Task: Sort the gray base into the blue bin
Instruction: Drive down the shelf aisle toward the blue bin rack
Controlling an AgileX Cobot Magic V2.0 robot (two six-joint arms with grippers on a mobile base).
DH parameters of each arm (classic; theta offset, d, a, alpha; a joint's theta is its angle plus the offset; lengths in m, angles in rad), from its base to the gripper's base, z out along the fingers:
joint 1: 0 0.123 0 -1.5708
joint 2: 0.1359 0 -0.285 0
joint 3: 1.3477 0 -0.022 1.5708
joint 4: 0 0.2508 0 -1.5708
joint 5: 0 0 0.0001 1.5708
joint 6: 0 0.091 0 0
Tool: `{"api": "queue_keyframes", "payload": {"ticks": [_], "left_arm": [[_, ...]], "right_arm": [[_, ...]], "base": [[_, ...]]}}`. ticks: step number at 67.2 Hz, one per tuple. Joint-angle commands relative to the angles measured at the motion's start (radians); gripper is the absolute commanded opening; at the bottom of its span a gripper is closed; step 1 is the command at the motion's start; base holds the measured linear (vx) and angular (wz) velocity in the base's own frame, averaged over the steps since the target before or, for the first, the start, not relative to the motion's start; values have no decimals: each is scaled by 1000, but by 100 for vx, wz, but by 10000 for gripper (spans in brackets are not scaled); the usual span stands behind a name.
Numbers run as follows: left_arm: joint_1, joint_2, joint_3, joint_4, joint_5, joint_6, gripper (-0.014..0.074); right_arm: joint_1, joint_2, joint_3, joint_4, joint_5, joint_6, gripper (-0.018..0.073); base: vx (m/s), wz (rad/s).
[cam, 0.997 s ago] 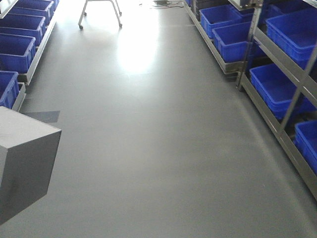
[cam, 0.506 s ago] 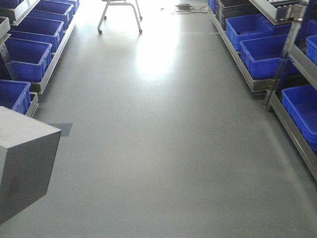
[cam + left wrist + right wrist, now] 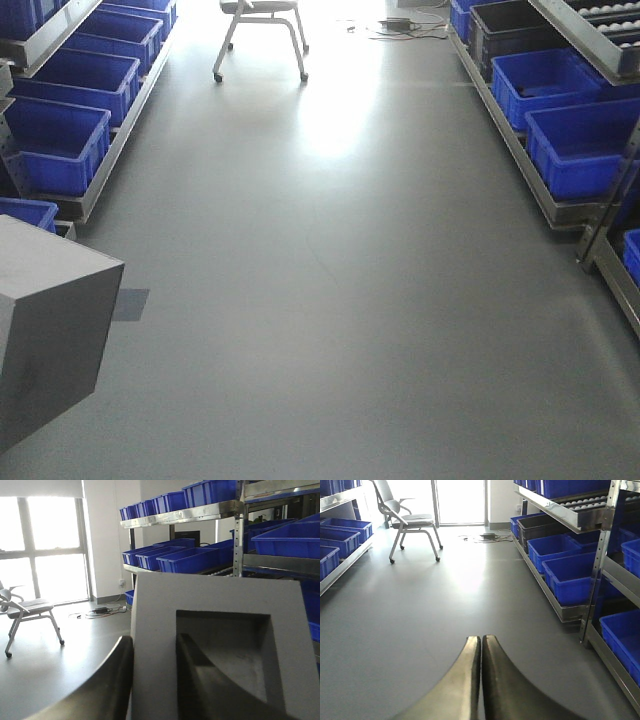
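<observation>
The gray base (image 3: 50, 330) hangs at the lower left of the front view, above the floor. In the left wrist view the gray base (image 3: 225, 595) fills the lower right of the frame, its square recess facing the camera. My left gripper (image 3: 154, 639) is shut on one wall of it, with one finger outside and the other inside the recess. My right gripper (image 3: 481, 639) is shut with nothing in it, over bare floor. Blue bins (image 3: 55, 140) line the left rack and more blue bins (image 3: 580, 145) line the right rack; I cannot tell which one is meant.
A grey aisle floor runs between two metal racks. A wheeled chair (image 3: 262, 30) and cables (image 3: 400, 25) lie at the far end by the bright window. A black bin (image 3: 510, 25) sits on the right rack. A dark patch (image 3: 130, 303) marks the floor.
The view has rolled forward and swung left: the chair and right-hand bins slid rightward and the floor patch came nearer. The gray base stays in the same place in view.
</observation>
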Motion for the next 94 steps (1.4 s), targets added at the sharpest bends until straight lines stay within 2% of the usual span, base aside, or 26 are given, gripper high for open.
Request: {"api": "queue_keyframes", "payload": {"ticks": [1, 70, 94], "left_arm": [[-4, 9, -28, -15, -111, -14, -7], [-4, 9, -28, -15, -111, -14, -7], [-5, 12, -28, -15, -111, -14, -8]], "right_arm": [[-5, 18, 2, -8, -75, -12, -5], [-5, 18, 2, -8, -75, -12, -5], [-5, 18, 2, -8, -75, -12, -5]], "base": [[43, 8], [40, 14], [28, 52]]}}
